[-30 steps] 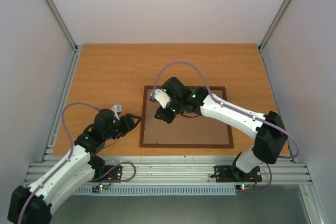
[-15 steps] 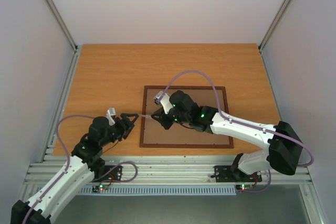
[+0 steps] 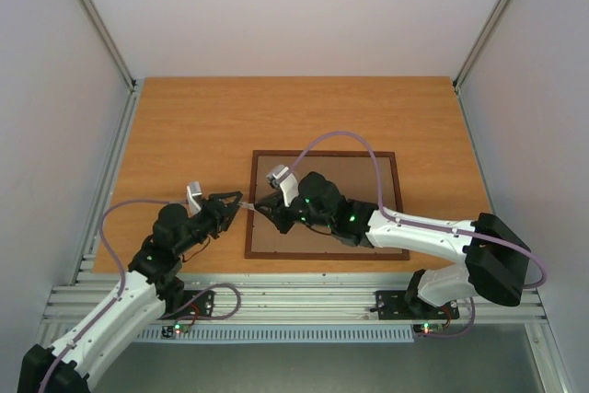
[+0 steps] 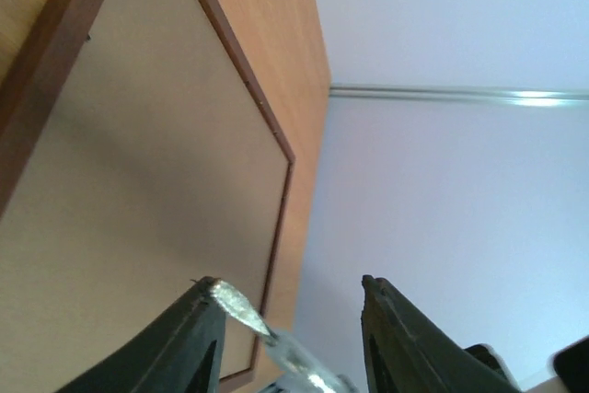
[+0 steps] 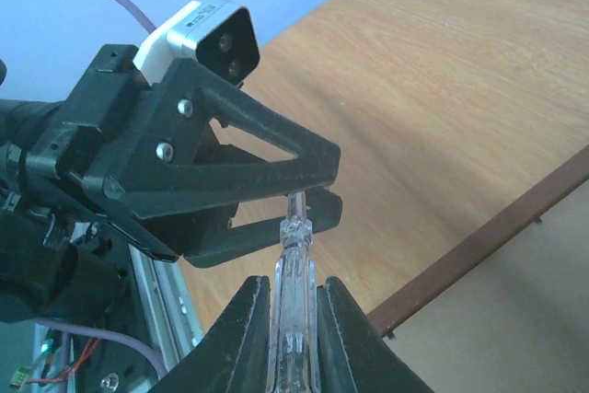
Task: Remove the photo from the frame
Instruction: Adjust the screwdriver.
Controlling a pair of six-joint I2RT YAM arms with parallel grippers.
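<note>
The frame (image 3: 398, 202) lies face down on the table, its brown hardboard back (image 3: 368, 186) up. The photo is hidden under that back. My right gripper (image 3: 268, 208) hangs over the frame's left rim (image 5: 488, 236), shut on the clear handle of a screwdriver (image 5: 293, 319). The screwdriver's metal blade (image 4: 241, 308) points left, between the fingers of my left gripper (image 3: 236, 202). In the left wrist view the left gripper (image 4: 290, 283) stands open, and the blade touches only its left finger. In the right wrist view the left gripper (image 5: 317, 186) straddles the shaft.
The orange wooden table (image 3: 202, 126) stretches behind and left of the frame. White walls enclose it at the back and sides. An aluminium rail (image 3: 294, 299) runs along the near edge, beside both arm bases.
The right gripper has carried the screwdriver slightly left, at the frame's left rim. The left gripper has come up to meet it, and the blade now lies between its jaws.
</note>
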